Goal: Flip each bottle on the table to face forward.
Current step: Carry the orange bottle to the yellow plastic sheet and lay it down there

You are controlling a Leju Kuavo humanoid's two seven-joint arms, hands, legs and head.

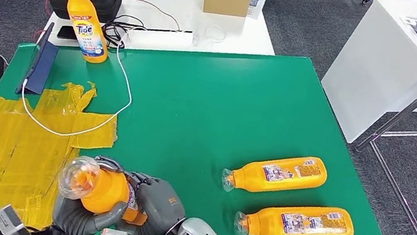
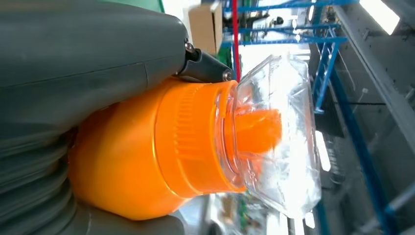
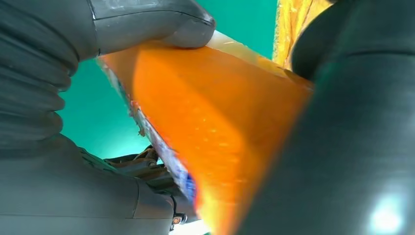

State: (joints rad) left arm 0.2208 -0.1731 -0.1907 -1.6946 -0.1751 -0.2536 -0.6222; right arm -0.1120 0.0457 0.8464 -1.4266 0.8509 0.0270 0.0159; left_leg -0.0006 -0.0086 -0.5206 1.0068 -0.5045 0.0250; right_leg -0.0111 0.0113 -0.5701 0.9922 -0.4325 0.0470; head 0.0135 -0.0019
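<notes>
I held one orange bottle above the near edge of the green desk, my left hand and right hand both wrapped around its body, clear cap to my left. My fingers hid its label. Two bottles lay flat on my right, and one stood at the far left corner.

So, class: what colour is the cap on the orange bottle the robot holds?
Clear see-through cap over an orange spout; the left wrist view shows it best.
</notes>
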